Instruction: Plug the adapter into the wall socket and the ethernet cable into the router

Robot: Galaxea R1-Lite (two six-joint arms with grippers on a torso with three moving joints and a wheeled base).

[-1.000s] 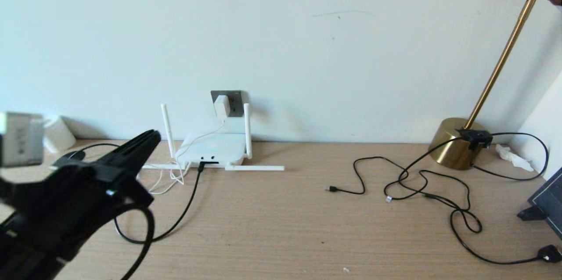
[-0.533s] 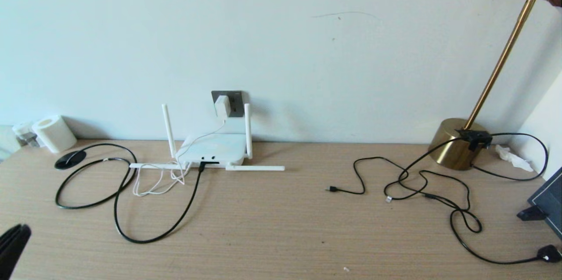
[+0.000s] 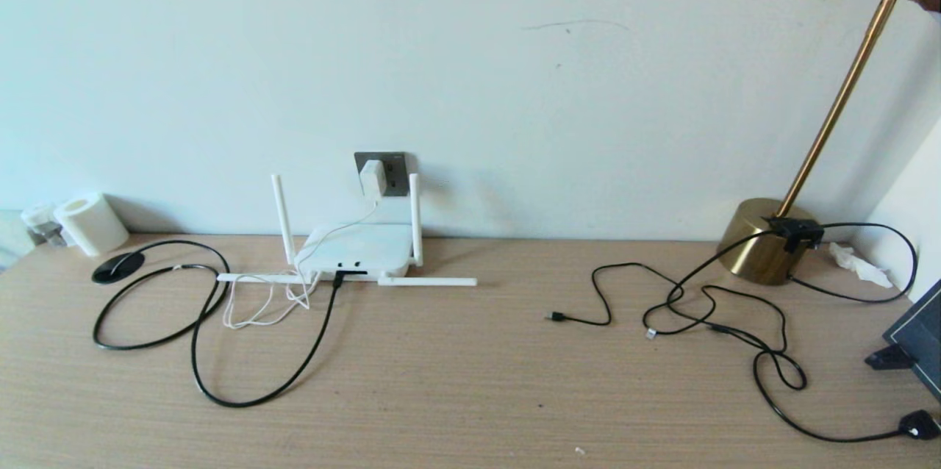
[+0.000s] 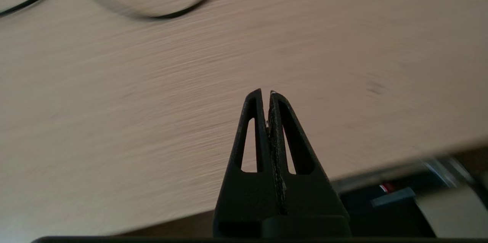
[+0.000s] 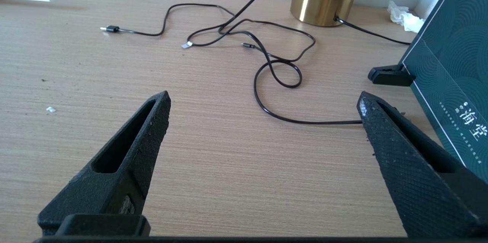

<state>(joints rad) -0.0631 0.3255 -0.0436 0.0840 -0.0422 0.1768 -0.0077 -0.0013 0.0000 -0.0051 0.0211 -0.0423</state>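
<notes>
The white adapter (image 3: 372, 178) sits plugged into the dark grey wall socket (image 3: 395, 172), its thin white cord running down to the router (image 3: 356, 248). The flat white router lies under the socket, two antennas upright and two flat on the desk. The black ethernet cable (image 3: 242, 399) loops across the desk, its plug (image 3: 337, 279) seated in the router's front edge. Neither gripper appears in the head view. My left gripper (image 4: 266, 93) is shut on nothing, above the desk's near edge. My right gripper (image 5: 263, 98) stands wide open over bare desk.
Thin black USB cords (image 3: 706, 314) tangle at the right near a brass lamp base (image 3: 764, 237). A dark green box (image 5: 453, 71) stands at the far right. A paper roll (image 3: 90, 223) and a black disc (image 3: 117, 267) sit at the far left.
My left arm has pulled back out of the head view, down and to the left. Router, adapter and cables have not moved.
</notes>
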